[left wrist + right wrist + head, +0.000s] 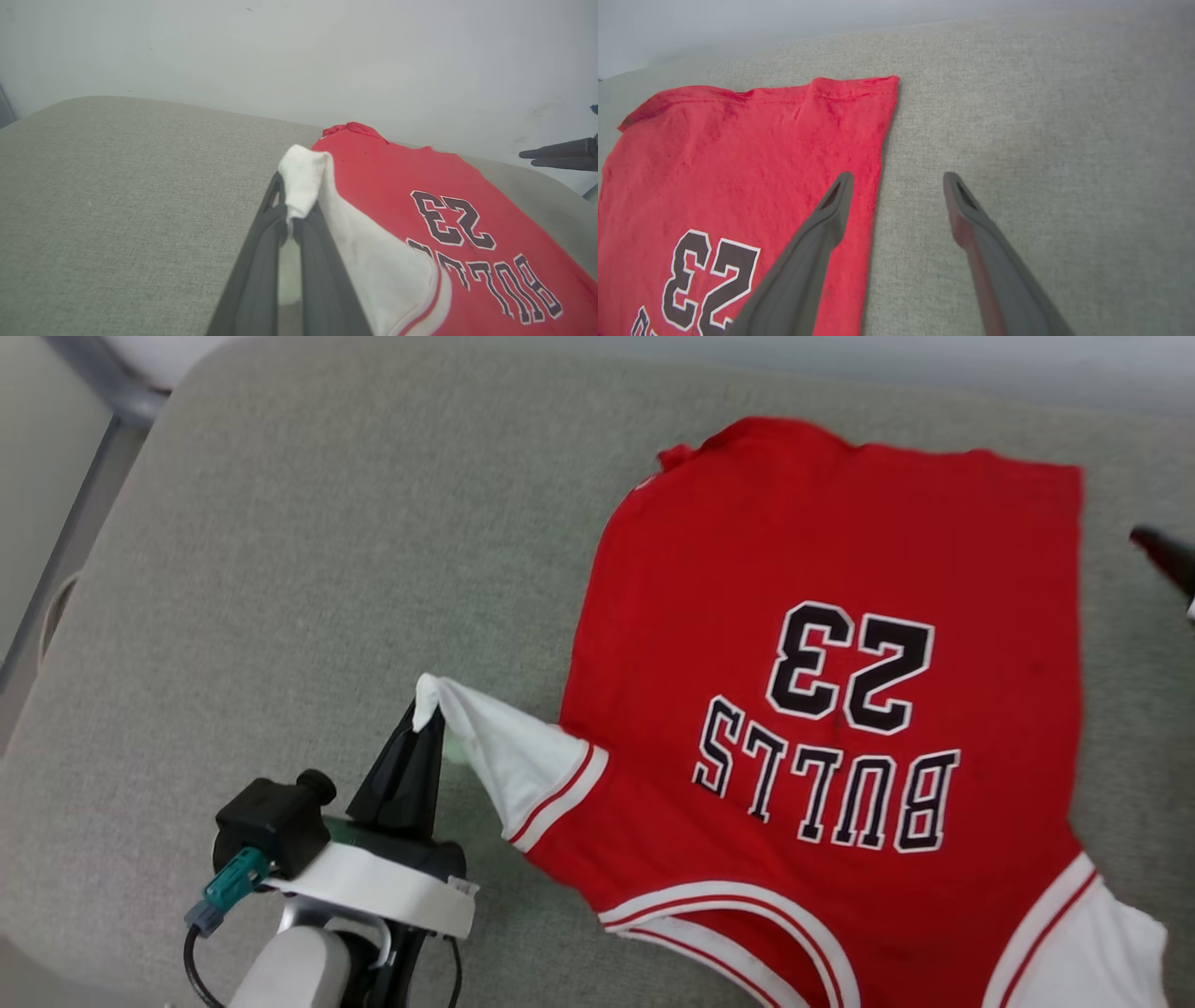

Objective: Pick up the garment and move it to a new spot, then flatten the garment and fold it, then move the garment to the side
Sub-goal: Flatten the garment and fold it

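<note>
– Garment [840,644] first: where did it lie in the head view?
– Spread on the grey padded table [280,569], right of centre, lettering upside down to the camera. So the collar end was nearest the robot and the long axis ran straight away from it.
– And the left tool [425,719]?
– Left of the red body, clamped on the tip of the white sleeve [509,761], which rose off the table in a peak. The right tool [1167,555] showed as a dark tip at the right edge, just beyond the garment's side.
– Did the left wrist view agree?
– Yes. The left tool [292,210] had its fingers pressed together with the sleeve [303,177] bunched between them; the garment [420,182] lay to their right. The right tool [528,157] showed beyond its far side.
– The right wrist view?
– The right tool [899,179] stood wide, nothing in it. One finger sat over the red edge of the garment [738,154], the other over bare table [1041,116], so the jaws straddled the side edge short of the hem corner.
– What did the next move hinge on?
– I'd judge this: the cloth lay between the two tools, left one holding, right one free. Flattening would call for a pull leftward, across the long axis, with the right side gripped opposite.
</note>
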Controlling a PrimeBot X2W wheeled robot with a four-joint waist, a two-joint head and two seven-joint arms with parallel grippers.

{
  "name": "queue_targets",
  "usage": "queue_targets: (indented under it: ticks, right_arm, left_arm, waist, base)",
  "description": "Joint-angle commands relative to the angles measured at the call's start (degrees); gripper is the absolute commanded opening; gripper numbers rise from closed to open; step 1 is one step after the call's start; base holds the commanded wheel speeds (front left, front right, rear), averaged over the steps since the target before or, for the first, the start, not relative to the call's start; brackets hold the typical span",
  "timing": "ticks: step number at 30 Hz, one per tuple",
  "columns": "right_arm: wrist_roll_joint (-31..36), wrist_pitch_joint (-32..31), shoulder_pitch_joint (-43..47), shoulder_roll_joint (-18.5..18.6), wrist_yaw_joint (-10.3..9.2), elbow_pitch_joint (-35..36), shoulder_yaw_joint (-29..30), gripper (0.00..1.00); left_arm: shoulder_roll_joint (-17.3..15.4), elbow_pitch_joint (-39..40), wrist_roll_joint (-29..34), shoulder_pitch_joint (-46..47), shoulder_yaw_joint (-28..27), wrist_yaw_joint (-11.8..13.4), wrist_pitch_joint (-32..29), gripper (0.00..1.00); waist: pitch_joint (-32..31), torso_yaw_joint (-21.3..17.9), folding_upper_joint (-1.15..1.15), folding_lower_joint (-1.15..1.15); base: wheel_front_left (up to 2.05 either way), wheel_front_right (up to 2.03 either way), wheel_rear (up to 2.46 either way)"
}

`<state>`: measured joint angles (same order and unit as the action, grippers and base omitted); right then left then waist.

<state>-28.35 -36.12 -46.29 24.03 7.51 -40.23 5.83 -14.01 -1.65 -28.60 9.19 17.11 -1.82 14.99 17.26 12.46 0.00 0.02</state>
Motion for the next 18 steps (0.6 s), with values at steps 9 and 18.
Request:
queue_targets:
  ticks: [9, 18]
  right_arm:
    - [9.2, -7.2, -14.1, 0.7, -0.04, -2.7, 2.0, 1.00]
    - [13.5, -14.6, -13.2, -2.7, -0.03, -8.6, 3.4, 1.00]
  left_arm:
    - [4.9, 2.1, 3.5, 4.4, -1.7, -3.3, 0.3, 0.00]
    - [7.8, 1.8, 5.5, 5.4, -3.3, -5.2, 0.3, 0.00]
  waist:
    - [12.0, 6.2, 0.00, -0.02]
    - [15.3, 7.2, 0.00, -0.02]
  base:
    - [0.00, 0.00, 0.00]
    - [0.00, 0.00, 0.00]
